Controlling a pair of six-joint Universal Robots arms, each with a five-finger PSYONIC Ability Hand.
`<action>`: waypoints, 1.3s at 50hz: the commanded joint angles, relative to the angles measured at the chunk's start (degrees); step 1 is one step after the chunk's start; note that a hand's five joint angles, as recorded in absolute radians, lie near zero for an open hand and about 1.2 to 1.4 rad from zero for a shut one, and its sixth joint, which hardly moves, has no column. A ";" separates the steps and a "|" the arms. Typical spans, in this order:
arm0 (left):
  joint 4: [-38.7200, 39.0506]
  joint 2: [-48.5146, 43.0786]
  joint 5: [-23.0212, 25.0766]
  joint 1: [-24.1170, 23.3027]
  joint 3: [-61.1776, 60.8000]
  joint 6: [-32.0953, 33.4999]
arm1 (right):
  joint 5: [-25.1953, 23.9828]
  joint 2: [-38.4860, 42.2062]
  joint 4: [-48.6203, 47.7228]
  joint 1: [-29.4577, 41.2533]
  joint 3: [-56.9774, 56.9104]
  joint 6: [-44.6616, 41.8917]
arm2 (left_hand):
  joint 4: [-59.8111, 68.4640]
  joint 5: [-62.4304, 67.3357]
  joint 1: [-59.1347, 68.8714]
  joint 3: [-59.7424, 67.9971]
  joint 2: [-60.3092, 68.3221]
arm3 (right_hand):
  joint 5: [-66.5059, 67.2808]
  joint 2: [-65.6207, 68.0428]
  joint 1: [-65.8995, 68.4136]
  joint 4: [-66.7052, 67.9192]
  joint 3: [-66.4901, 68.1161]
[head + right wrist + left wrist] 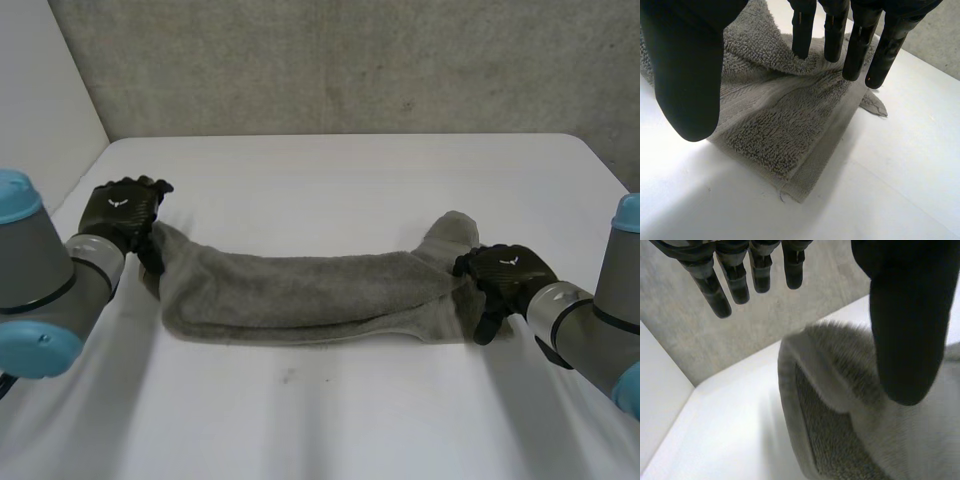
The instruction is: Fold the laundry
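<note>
Bright, diffuse light from overhead. Thin soft shadow along towel (300, 295) front edge on white table (350, 180). Table behind towel evenly lit; beside towel in wrist views v. bright, nr washed out.

White table (350, 420) — grey wall (350, 60) behind

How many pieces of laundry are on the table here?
1: a grey terry towel, a long folded band across the white table, between the left robot hand and right robot hand.
</note>
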 commanded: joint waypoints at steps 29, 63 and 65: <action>3.62 1.01 8.08 1.16 -15.44 12.97 | -0.52 -2.32 -1.31 -0.36 2.80 -0.32 | 20.89 19.94 20.65 20.84 20.99 | -0.24 0.04 1.96 -0.57 -0.57; 2.66 -2.89 7.64 0.37 -4.88 10.52 | 0.01 -2.32 -1.23 -1.93 1.75 -0.40 | 68.64 67.69 68.40 68.59 68.73 | -4.77 -4.48 -2.57 -5.09 -5.09; 2.48 -0.32 7.64 0.19 -5.50 9.81 | 0.01 -2.40 -0.70 -2.90 1.39 -0.40 | 68.64 67.69 68.40 68.59 68.73 | -7.48 -7.19 -5.28 -7.80 -7.80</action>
